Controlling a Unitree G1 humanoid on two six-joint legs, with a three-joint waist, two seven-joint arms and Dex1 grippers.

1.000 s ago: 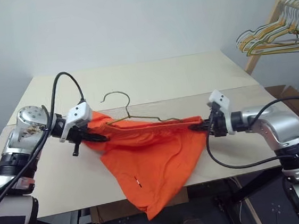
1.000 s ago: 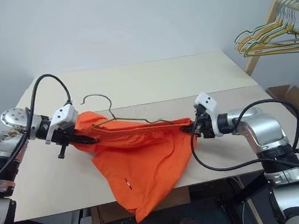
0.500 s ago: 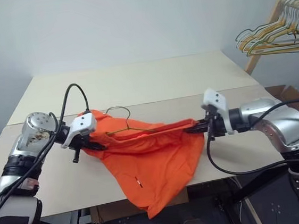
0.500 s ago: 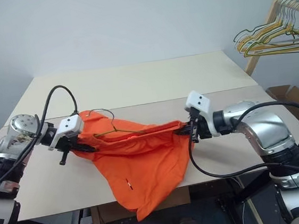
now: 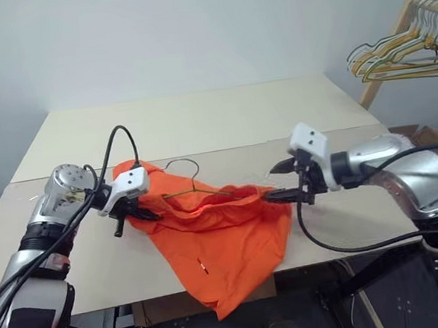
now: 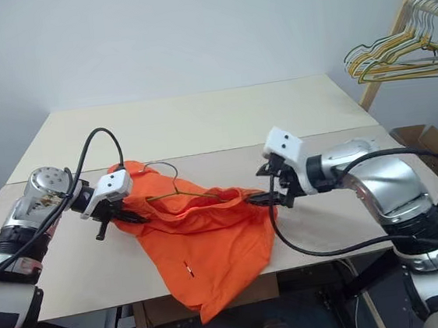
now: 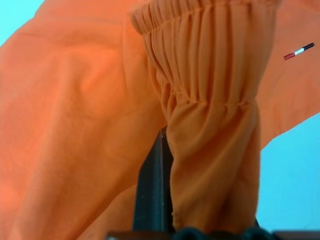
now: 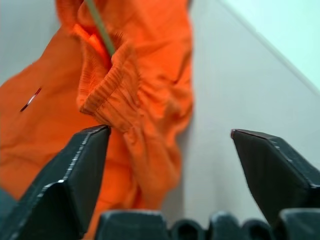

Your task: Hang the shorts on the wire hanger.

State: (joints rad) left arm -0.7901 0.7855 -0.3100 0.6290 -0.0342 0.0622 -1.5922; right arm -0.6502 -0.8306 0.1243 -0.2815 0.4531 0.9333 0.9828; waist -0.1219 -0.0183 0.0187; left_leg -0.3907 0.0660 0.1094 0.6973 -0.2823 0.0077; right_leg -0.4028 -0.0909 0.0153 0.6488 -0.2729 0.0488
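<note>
**Shorts pinched on the left side, right fingers spread and clear of the cloth**

Left gripper (image 5: 147,214): fingers pressed together on the gathered waistband of the shorts (image 5: 219,242). In the left wrist view the elastic band folds over one dark finger (image 7: 152,195).

Right gripper (image 5: 277,181): fingers spread wide, nothing between them. The other waistband corner lies just beyond the lower fingertip, whether touching it or not I cannot tell.

Wire hanger (image 5: 194,188): partly inside the waist opening between the two grippers, hook sticking out above the cloth. Its wire (image 8: 100,30) emerges from the waistband ahead of the right fingers.

Shorts rest on the table (image 5: 199,119), legs draped over its near edge.
</note>
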